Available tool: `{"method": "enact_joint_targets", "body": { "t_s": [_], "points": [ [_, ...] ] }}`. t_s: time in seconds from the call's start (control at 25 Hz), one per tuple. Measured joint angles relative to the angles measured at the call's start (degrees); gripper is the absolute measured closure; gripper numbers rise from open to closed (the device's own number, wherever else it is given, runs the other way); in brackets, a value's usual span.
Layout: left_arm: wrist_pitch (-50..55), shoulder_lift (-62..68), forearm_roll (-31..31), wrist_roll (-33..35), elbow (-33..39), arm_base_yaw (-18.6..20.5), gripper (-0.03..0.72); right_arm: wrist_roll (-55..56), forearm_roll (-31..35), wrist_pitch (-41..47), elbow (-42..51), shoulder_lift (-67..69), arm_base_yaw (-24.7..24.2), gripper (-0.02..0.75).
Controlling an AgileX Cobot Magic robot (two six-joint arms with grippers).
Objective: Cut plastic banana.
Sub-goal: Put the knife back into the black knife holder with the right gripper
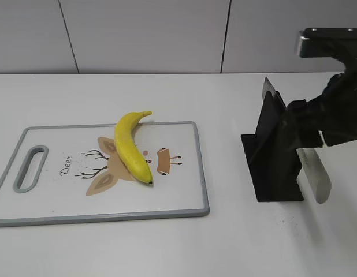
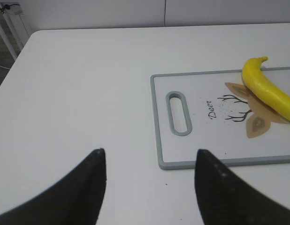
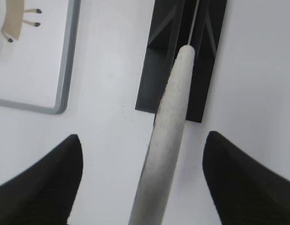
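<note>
The plastic banana is yellow and curved. It lies on a white cutting board with its stem toward the back, and it also shows in the left wrist view. My right gripper is to the right of a black knife stand and is open at the handle of a knife with its blade in the stand. In the right wrist view the handle runs between the fingers of the right gripper; the blade is in the stand. My left gripper is open and empty above the table, left of the board.
The board has a grey rim, a handle slot at its left end and a deer drawing. The stand sits on the white table right of the board corner. A wall runs behind the table.
</note>
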Motion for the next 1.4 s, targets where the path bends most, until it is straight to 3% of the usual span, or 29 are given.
{"method": "enact_joint_targets", "body": {
  "t_s": [0.28,0.88,1.4],
  "points": [
    [-0.1,0.0,0.0,0.0,0.0,0.0,0.118,-6.8,-0.1,9.2,0.1,-12.9,0.0,0.138],
    [-0.1,0.0,0.1,0.0,0.0,0.0,0.118,-12.8,-0.1,6.5,24.6,-51.9,0.0,0.145],
    [-0.1,0.0,0.1,0.0,0.0,0.0,0.118,-15.4,-0.3,10.9,27.9,-79.2,0.0,0.146]
  ]
}}
